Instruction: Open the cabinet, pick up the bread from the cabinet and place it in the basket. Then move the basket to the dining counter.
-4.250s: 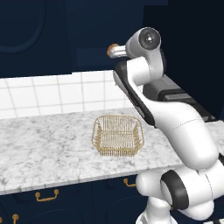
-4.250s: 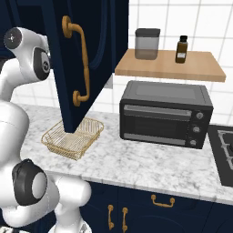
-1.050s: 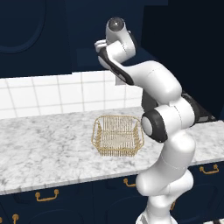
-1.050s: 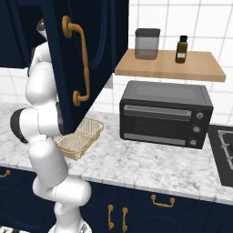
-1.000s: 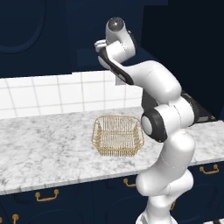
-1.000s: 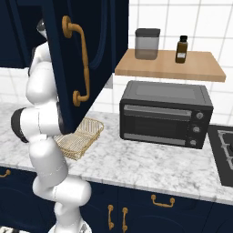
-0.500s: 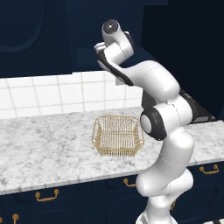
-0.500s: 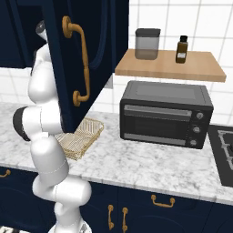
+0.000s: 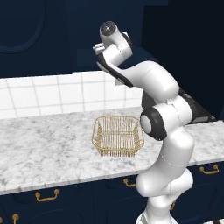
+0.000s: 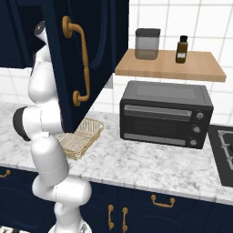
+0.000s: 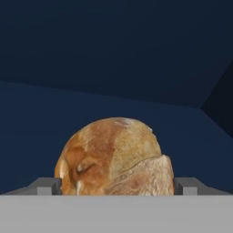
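Note:
The bread (image 11: 113, 157), a round tan-brown crusty loaf, sits on the dark shelf inside the cabinet, close in front of the hand camera. My gripper (image 11: 117, 185) is open, with one fingertip (image 11: 48, 185) on each side of the loaf, close against its flanks. The cabinet door (image 10: 98, 54) stands swung open, its brass handle (image 10: 79, 63) facing out. My arm (image 9: 131, 65) reaches up into the cabinet's dark opening. The gold wire basket (image 9: 118, 135) stands on the marble worktop below, and it also shows behind the door as the basket (image 10: 84, 136). The dining counter is out of view.
A black toaster oven (image 10: 166, 113) stands right of the basket. Above it a wooden shelf (image 10: 170, 66) carries a grey jar (image 10: 147, 44) and a brown bottle (image 10: 182, 49). A stove edge (image 10: 223, 154) lies at far right. The marble worktop (image 9: 43, 148) stretches left over the drawers.
The arm swung from beside the basket up into the open cabinet. Over the last second the hand crept slightly lower and further in.

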